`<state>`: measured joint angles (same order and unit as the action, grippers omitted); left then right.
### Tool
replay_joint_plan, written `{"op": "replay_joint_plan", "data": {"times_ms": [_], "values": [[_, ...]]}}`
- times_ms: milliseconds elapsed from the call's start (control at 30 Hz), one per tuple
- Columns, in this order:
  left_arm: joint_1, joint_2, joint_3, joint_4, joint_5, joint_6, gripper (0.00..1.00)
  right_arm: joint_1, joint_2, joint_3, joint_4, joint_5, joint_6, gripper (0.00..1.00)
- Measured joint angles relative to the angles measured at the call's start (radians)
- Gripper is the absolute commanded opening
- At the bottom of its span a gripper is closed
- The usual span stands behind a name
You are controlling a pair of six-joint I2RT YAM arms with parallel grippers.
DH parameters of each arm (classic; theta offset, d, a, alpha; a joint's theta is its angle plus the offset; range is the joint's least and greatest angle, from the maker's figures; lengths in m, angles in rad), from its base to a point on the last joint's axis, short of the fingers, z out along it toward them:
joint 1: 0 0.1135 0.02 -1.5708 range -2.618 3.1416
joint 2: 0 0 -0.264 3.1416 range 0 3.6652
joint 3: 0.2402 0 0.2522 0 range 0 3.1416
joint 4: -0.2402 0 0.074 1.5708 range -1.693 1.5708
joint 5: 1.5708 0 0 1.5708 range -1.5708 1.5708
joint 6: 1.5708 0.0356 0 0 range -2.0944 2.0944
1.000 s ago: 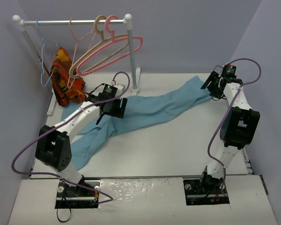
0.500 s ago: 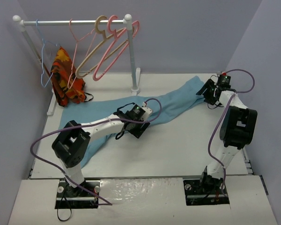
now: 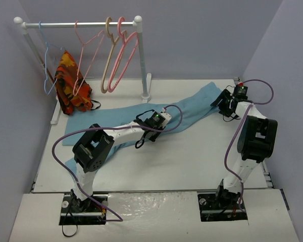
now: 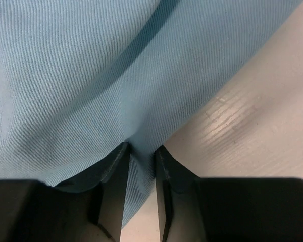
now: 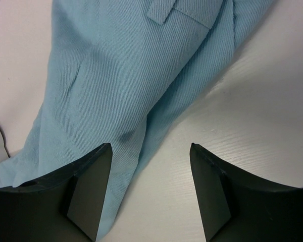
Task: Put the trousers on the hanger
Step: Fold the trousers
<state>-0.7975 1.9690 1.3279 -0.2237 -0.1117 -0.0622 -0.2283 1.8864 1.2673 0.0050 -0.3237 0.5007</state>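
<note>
1. The trousers [image 3: 184, 113], light blue and wrinkled, lie flat on the tabletop [image 3: 192, 156] in a long diagonal band. One end is at the near left, the other at the far right.
2. The left end effector [image 4: 142, 146] is over the middle of the trousers, near their near edge. Its fingers [image 4: 116, 169] are nearly together, pinching a ridge of the fabric between them.
3. The right end effector [image 5: 150, 146] is at the far-right end of the trousers, by a belt loop [image 5: 164, 10]. It is spread wide: one finger over the fabric edge, the other over bare tabletop, gripping nothing.
4. The hanger [image 3: 93, 50], thin salmon-pink wire, hangs on the rail [image 3: 60, 23] at the far left, well apart from the trousers.
5. The left arm [image 3: 121, 132] lies across the trousers' middle and hides part of them.
6. Also on the rail: a blue wire hanger [image 3: 45, 65] at the left end, and a beige hanger [image 3: 109, 55] and a thicker pink hanger [image 3: 126, 53] near the right post [image 3: 141, 55].
7. A patterned cloth [image 3: 70, 88] in orange, red and yellow hangs in a bunch under the rail's left part, down by the tabletop.
8. The post's foot stands just beyond the far edge of the trousers.
9. Purple cables [image 3: 231, 146] loop along both arms.
10. The tabletop is white with a faint grain; plain lavender-grey walls [image 3: 202, 35] enclose it on three sides.
</note>
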Motion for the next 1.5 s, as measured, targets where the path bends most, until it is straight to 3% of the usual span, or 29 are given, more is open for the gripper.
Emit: {"op": "replay_joint_plan", "data": {"times_ms": [300, 500, 733, 967, 1500], "values": [[0.000, -0.019, 0.005, -0.009, 0.002, 0.027, 0.00, -0.001, -0.021, -0.008, 0.011, 0.000, 0.000, 0.60], [0.001, -0.137, 0.127, -0.172, 0.045, 0.034, 0.00, -0.024, -0.053, -0.008, 0.011, 0.001, 0.004, 0.61], [0.006, -0.292, 0.238, -0.302, 0.188, -0.030, 0.00, -0.062, -0.088, 0.003, 0.012, 0.005, 0.017, 0.61], [0.006, -0.314, 0.215, -0.361, 0.273, -0.069, 0.00, -0.058, -0.071, 0.047, 0.014, 0.003, 0.040, 0.60], [0.006, -0.314, 0.061, -0.338, 0.295, -0.105, 0.00, -0.010, 0.102, 0.058, 0.081, 0.002, 0.088, 0.57]]}}
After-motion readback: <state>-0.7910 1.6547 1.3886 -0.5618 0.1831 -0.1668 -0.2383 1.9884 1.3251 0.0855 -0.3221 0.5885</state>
